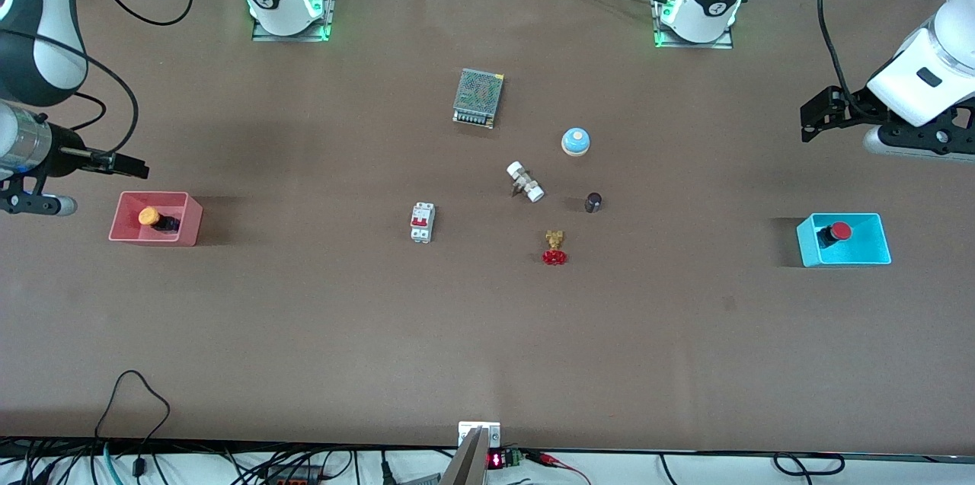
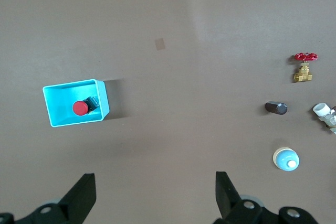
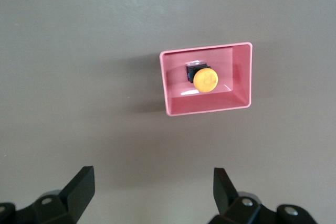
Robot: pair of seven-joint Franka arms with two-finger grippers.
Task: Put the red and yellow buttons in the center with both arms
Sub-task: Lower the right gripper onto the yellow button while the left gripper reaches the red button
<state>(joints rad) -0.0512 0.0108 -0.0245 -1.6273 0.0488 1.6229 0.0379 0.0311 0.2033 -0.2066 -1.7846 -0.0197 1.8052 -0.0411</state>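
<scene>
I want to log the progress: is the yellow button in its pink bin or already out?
In. The yellow button lies inside the pink bin, walls all around it, with no hand touching it.

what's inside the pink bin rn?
The pink bin holds only the yellow button, lying tilted with its orange-yellow cap up and its dark body partly hidden under the cap. The right gripper hangs above, jaws open and empty.

You had bare tabletop [image 1: 305, 317] between each bin and the middle clutter. The pink bin [image 1: 190, 230] walled in the yellow button [image 1: 149, 216]; the blue bin [image 1: 876, 245] walled in the red button [image 1: 840, 231]. Breaker [image 1: 422, 222], valve [image 1: 554, 247], bell [image 1: 576, 141] and fitting [image 1: 525, 181] crowded the center.
</scene>
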